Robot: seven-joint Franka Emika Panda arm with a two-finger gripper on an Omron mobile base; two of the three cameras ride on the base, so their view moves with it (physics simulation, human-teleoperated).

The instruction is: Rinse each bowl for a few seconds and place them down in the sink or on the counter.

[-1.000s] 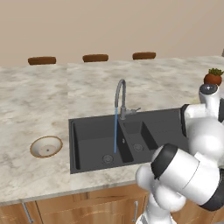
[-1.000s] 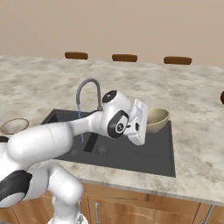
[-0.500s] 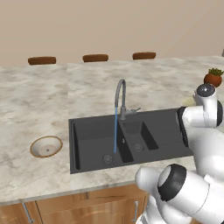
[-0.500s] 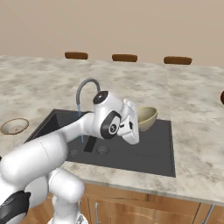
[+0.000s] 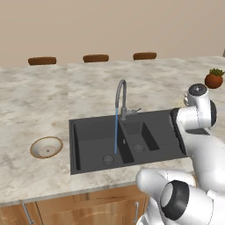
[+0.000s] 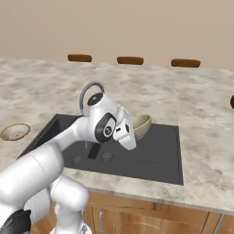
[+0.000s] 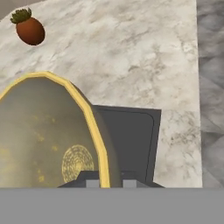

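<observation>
While water ran from the tap (image 5: pixel 119 90), the jaws gripped the olive bowl (image 6: pixel 139 125) by its rim above the sink's (image 6: pixel 162 157) right side. The shallow bowl (image 5: pixel 46 147) sat on the counter (image 5: pixel 39 101). Next, probably, carry the olive bowl under the stream.

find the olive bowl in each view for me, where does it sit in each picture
left base view: I can't make it out; the arm's white body covers the sink's right end.
right base view: the olive bowl is just right of centre, at the gripper, above the sink.
hand view: it covers the lower left, its rim between the fingertips.
Shared landmark: the leafy-topped fruit on the counter.
</observation>
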